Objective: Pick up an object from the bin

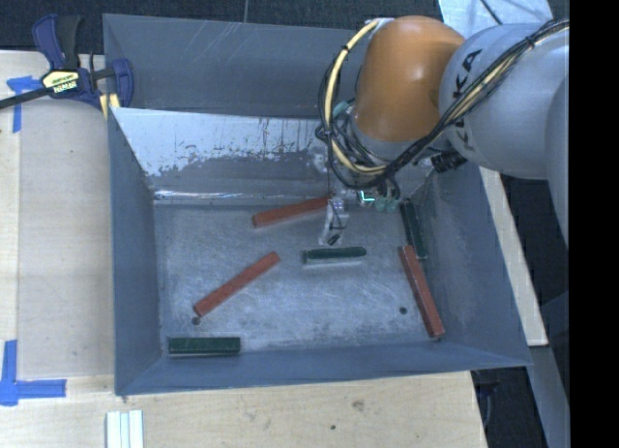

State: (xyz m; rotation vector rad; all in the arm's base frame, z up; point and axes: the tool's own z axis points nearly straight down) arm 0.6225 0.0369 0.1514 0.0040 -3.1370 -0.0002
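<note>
Dark green bar [334, 255] lies flat; gripper [335, 227] hangs just over its middle, red-brown bar [290, 212] close beyond it. Claw open or closed: cannot tell.

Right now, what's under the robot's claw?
A dark green stick lies on the bin floor just below the gripper. The arm hides the bin's far right corner.

The bin floor [319, 311] lay bare on the left and across the lower middle of the frame. A slanted stick [237, 283] crossed the lower left, and a corner bar [203, 345] hugged the lower wall. The arm [401, 78] blocked the upper right. Below it an upper stick [290, 212] and a centre bar [334, 255] crowded the middle. A right stick [422, 291] and a right bar [414, 228] lined the right wall.
</note>
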